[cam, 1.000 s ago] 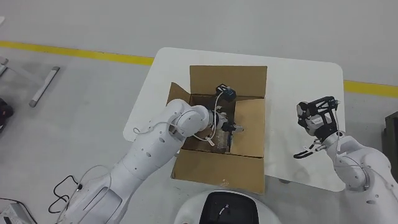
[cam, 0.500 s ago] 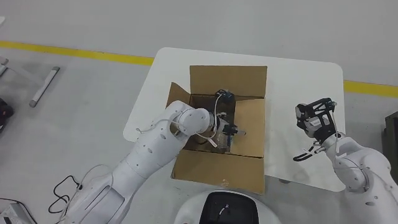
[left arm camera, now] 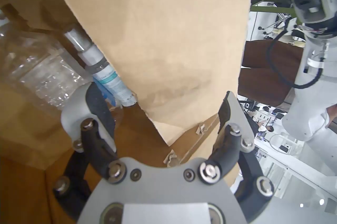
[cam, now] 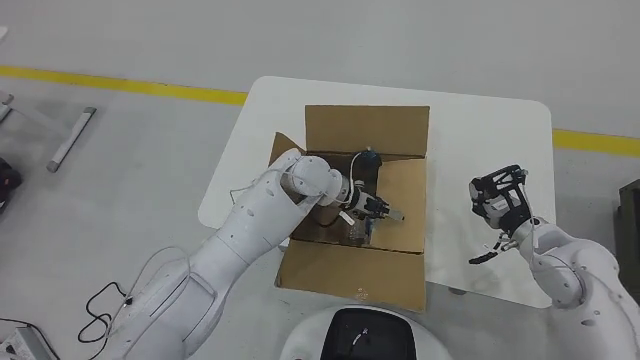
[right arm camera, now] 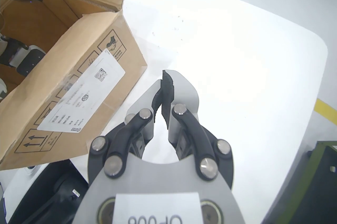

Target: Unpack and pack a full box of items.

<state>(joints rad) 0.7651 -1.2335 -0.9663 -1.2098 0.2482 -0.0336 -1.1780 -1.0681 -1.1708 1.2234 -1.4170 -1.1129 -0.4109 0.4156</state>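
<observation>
An open cardboard box (cam: 365, 125) stands in the middle of the white table (cam: 480, 130). My left gripper (cam: 378, 210) is down inside it, open, its fingers (left arm camera: 100, 109) straddling the lower corner of the box's inner flap (left arm camera: 163, 38). Under that flap lie a white tube with a teal label (left arm camera: 105, 72) and a clear plastic pack (left arm camera: 34, 69). My right gripper (right arm camera: 164, 85) hangs shut and holding nothing over bare table just beside the box's labelled outer wall (right arm camera: 79, 83); from above the right gripper (cam: 494, 195) is to the right of the box.
The box flaps stand up around the opening, the far one (cam: 367, 128) folded outward. Bare table (right arm camera: 237, 51) stretches beyond the right gripper to the rounded edge. A yellow floor line (cam: 120, 84) runs behind the table. A dark green frame (right arm camera: 321, 175) stands off the table's corner.
The left gripper has risen and moved right toward the right-hand flap. The right gripper has drifted slightly toward the box and stays shut.
</observation>
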